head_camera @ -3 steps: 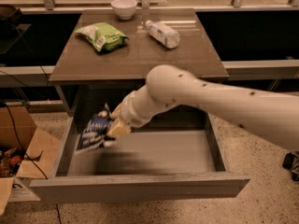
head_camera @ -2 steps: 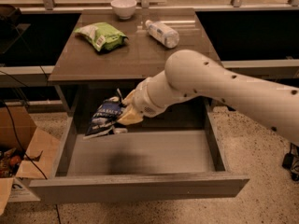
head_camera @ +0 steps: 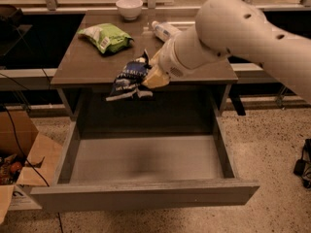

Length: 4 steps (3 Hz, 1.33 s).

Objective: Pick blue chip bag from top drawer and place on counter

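The blue chip bag (head_camera: 129, 80) hangs in the air at the counter's front edge, above the back of the open top drawer (head_camera: 146, 159). My gripper (head_camera: 151, 74) is shut on the bag's right end and holds it level with the counter (head_camera: 87, 64). The white arm reaches in from the upper right. The drawer stands pulled out, with nothing in its grey inside.
On the counter lie a light green bag (head_camera: 108, 36), a white bowl (head_camera: 129, 7) at the back and a plastic bottle (head_camera: 164, 30) on its side, partly behind my arm. A cardboard box (head_camera: 22, 154) stands on the floor at the left.
My gripper has lifted the blue chip bag up out of the drawer and moved it back to the counter's front edge.
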Each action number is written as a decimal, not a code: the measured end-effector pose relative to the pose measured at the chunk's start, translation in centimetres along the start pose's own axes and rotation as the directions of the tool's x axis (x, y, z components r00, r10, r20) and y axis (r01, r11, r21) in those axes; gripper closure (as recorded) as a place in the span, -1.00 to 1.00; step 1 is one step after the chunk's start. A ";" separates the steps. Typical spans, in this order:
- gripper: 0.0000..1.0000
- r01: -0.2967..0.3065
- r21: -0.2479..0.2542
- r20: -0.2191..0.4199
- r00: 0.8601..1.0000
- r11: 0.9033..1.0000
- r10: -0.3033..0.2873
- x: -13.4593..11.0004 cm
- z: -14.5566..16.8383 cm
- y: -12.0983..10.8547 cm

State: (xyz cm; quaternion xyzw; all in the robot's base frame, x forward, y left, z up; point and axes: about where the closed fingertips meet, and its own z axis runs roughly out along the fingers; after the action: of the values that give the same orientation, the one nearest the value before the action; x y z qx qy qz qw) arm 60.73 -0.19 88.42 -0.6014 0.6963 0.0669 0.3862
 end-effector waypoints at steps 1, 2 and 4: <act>1.00 -0.012 0.045 -0.026 1.000 0.999 0.013 0.2 0.3 -5.6; 0.46 -0.053 0.066 -0.017 0.998 0.996 0.054 1.6 3.6 -11.1; -0.47 -0.100 0.054 0.015 0.995 0.993 0.100 2.7 6.5 -13.8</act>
State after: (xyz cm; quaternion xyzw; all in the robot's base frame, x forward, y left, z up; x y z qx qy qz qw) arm 76.00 -2.37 87.35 -0.5546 0.7246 0.0708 0.4029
